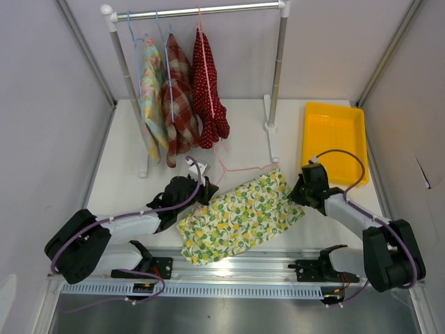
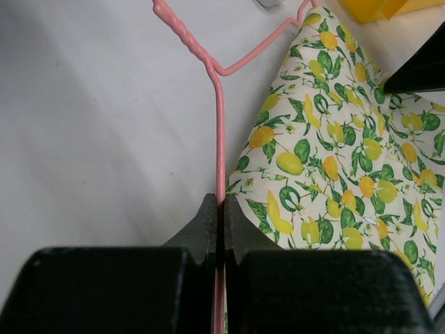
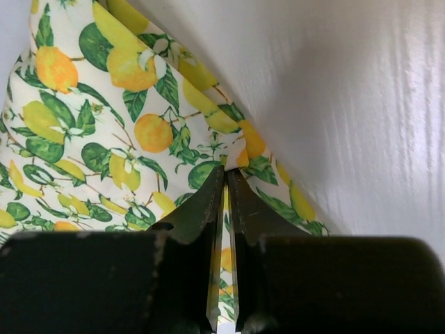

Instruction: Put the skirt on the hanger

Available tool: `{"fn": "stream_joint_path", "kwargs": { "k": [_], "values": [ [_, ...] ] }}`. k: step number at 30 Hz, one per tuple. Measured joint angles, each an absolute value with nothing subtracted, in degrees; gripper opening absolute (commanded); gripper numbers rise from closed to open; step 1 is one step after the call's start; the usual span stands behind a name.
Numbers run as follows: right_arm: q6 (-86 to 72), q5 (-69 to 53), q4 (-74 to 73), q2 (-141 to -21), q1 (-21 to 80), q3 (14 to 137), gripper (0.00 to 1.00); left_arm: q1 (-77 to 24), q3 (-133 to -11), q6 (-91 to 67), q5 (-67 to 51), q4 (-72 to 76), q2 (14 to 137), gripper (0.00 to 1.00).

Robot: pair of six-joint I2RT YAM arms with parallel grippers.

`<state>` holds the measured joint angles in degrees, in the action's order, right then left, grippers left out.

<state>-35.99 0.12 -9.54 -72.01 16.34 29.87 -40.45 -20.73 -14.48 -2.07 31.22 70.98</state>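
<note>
Skirt (image 1: 240, 216) lies flat on the table (image 1: 118, 181), mid front edge. Left tool (image 2: 221, 203) is pressed together on the pink hanger (image 2: 220, 132) wire just beside the skirt. Right tool (image 3: 226, 177) pinches the skirt's right edge.

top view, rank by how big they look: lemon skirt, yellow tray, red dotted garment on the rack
1. lemon skirt, clearly largest
2. yellow tray
3. red dotted garment, smallest as it looks, but it hangs and is seen from above, so its place against the tray is unsure
</note>
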Motion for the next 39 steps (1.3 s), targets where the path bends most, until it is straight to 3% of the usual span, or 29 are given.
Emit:
{"fn": "stream_joint_path", "kwargs": {
  "k": [10, 19, 29, 39],
  "values": [
    [-37.3, 2.8, -23.9, -52.4, 16.0, 30.0, 0.02, -40.7, -19.8, -15.5, -1.6, 31.2, 66.6, 0.0],
    [-40.0, 2.6, -32.4, -45.3, 16.9, 30.0, 0.0, -42.0, -19.8, -16.1, -0.1, 30.3, 60.9, 0.0],
    [-42.0, 2.3, -36.1, -44.1, 17.6, 31.2, 0.0, -42.7, -21.8, -16.5, 3.4, 23.5, 51.1, 0.0],
    [-38.7, 0.3, -36.8, -46.1, 11.1, 36.6, 0.0, -43.1, -28.7, -15.8, 3.3, 17.3, 45.3, 0.0]
  ]
}}
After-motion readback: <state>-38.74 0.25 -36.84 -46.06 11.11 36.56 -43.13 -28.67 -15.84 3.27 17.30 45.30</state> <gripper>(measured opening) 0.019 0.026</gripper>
